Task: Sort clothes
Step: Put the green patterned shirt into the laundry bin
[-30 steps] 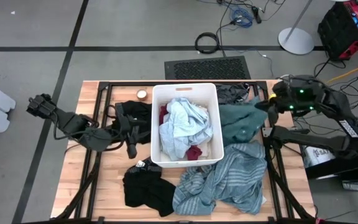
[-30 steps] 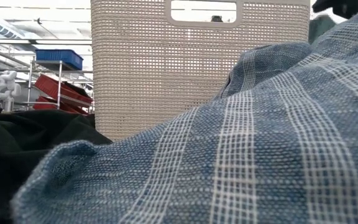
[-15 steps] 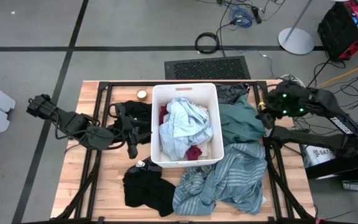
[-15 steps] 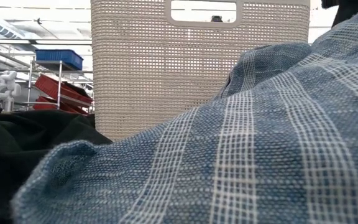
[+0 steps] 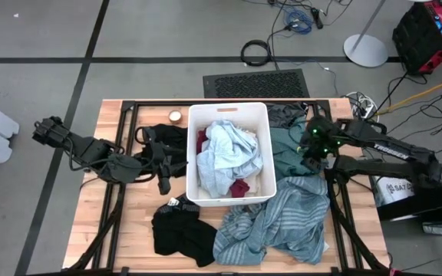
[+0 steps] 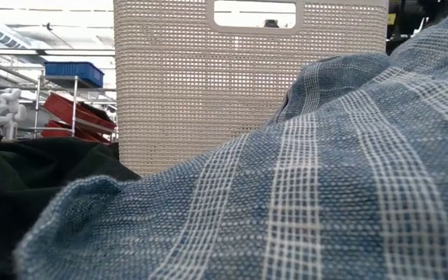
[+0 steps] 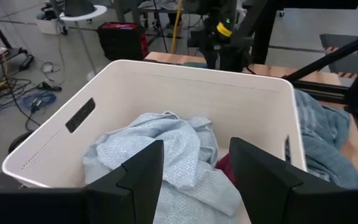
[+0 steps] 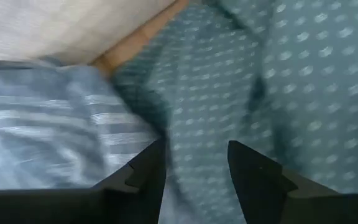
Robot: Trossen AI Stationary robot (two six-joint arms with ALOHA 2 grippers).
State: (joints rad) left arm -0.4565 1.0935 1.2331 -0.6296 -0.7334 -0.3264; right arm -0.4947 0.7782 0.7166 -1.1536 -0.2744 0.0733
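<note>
so the clothes are all over the place: a light blue shirt (image 5: 229, 153) heaped in the white bin (image 5: 192, 146) mid desk (image 5: 133, 238) with something dark red peeking out beside it, a teal dotted garment (image 5: 291, 153) just right of the bin, a big striped blue-grey piece (image 5: 282, 222) spread in front of that, and black stuff (image 5: 181, 234) at the front left plus more black by the bin's left wall. the right tool (image 5: 307, 162) is down over the teal garment, fingers spread with nothing between them, looks like it's lining up a grab. the left tool (image 7: 194, 174) hangs at the bin's left side, fingers wide apart and holding nothing, aimed at the blue shirt. all of this is floppy, light fabric, so my guess is it'll drape and drag and maybe snag a neighbour on the way up; best bet is pinching a raised fold or bunched ridge, not a flat patch. the right wrist view is the only one showing the teal dots up close and where it meets the striped piece (image 8: 48, 124), while the overhead gives the whole layout. the low view is basically useless, just striped cloth (image 6: 302, 179) filling the frame and the bin's mesh wall (image 6: 208, 78) behind it.
</note>
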